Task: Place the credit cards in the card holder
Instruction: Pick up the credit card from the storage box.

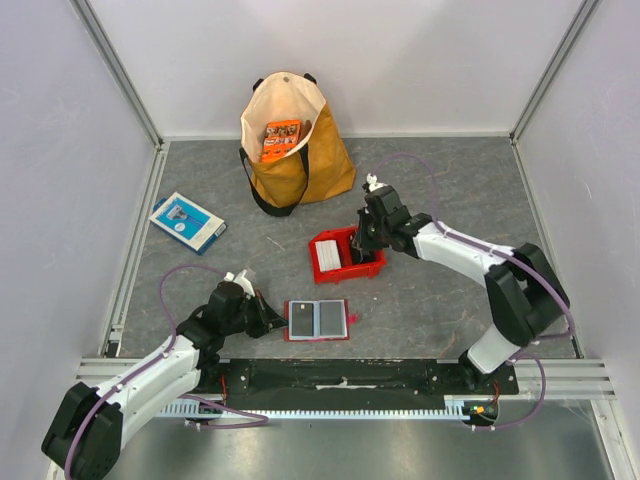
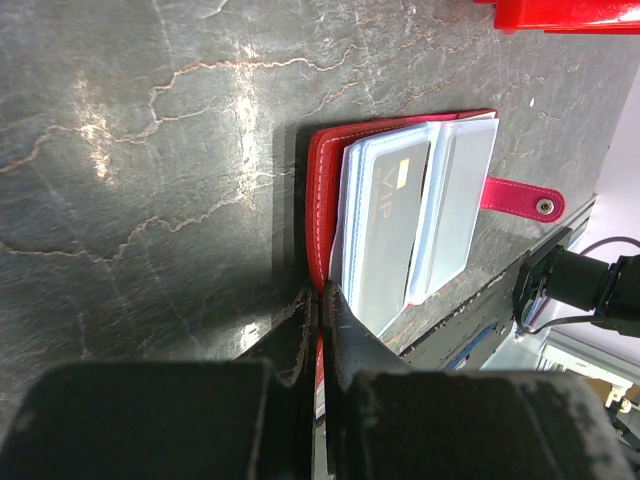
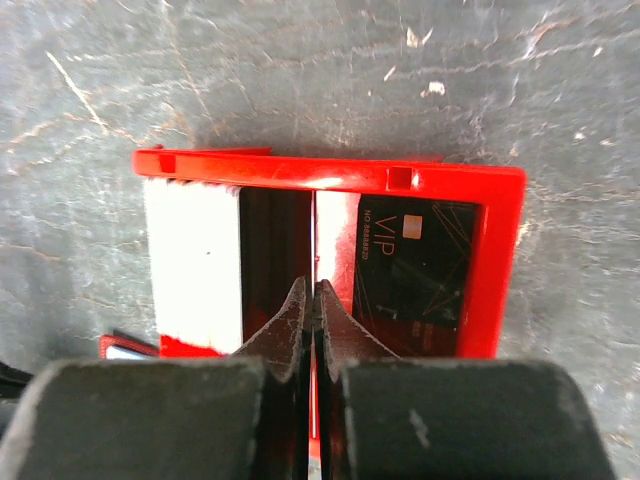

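The card holder (image 1: 317,320), a red wallet, lies open near the table's front edge with its grey pockets up. My left gripper (image 1: 272,322) is shut on its left cover (image 2: 322,200), pinching the red edge between the fingertips (image 2: 322,295). One pocket holds a grey VIP card (image 2: 385,240). My right gripper (image 1: 362,250) reaches down into the red bin (image 3: 330,175). It is shut on a thin credit card seen edge-on (image 3: 313,230), which stands upright (image 3: 313,285). A whitish stack of credit cards (image 3: 190,260) lies at the bin's left and a dark VIP card (image 3: 415,270) at its right.
A mustard tote bag (image 1: 295,165) stands at the back with an orange packet (image 1: 282,138) inside. A blue-and-white flat box (image 1: 187,221) lies at the left. Walls enclose the table on three sides.
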`<state>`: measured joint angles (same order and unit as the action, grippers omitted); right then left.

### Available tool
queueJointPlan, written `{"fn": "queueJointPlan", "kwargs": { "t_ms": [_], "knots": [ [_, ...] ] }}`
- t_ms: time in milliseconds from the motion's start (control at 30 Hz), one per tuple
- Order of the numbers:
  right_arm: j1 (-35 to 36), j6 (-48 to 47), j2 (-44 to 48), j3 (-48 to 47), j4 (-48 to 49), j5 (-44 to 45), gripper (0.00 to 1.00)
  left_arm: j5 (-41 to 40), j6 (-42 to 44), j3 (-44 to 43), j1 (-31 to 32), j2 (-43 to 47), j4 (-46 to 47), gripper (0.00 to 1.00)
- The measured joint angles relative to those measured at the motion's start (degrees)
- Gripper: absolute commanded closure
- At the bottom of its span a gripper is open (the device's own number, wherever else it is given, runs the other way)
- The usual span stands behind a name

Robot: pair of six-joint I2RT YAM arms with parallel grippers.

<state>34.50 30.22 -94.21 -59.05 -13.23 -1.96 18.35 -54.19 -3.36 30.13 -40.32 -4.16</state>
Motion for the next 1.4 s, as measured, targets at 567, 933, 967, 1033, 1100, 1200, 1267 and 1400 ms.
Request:
{"fn": "queueJointPlan", "kwargs": {
  "t_ms": [567, 933, 967, 1033, 1100, 1200, 1267, 1400],
  "knots": [
    [0.2, -7.5, 6.9, -3.4, -9.3, 9.8, 1.00, 0.0, 0.0, 0.0, 0.0, 0.2, 0.0, 0.98],
    [0.0, -12.2, 4.9, -3.4, -11.3, 15.5, 1.00, 0.1, 0.0, 0.0, 0.0, 0.4, -0.1, 0.98],
    [0.0, -12.7, 4.9, -3.4, -11.3, 16.1, 1.00, 0.1, 0.0, 0.0, 0.0, 0.4, -0.1, 0.98],
    [-0.2, -13.6, 4.9, -3.4, -11.4, 17.2, 1.00, 0.1, 0.0, 0.0, 0.0, 0.5, -0.1, 0.98],
    [-0.5, -14.5, 4.9, -3.4, -11.6, 18.2, 1.00, 0.1, 0.0, 0.0, 0.0, 0.5, -0.2, 0.98],
    [-1.1, -15.9, 4.9, -3.4, -12.0, 19.9, 1.00, 0.2, 0.0, 0.0, 0.0, 0.5, -0.2, 0.98],
    [-1.7, -16.7, 4.9, -3.4, -12.2, 20.6, 1.00, 0.2, 0.0, 0.0, 0.0, 0.6, -0.2, 0.98],
    [-2.5, -17.7, 4.9, -3.6, -12.6, 21.3, 1.00, 0.2, 0.0, 0.0, 0.0, 0.7, -0.2, 0.98]
  ]
}}
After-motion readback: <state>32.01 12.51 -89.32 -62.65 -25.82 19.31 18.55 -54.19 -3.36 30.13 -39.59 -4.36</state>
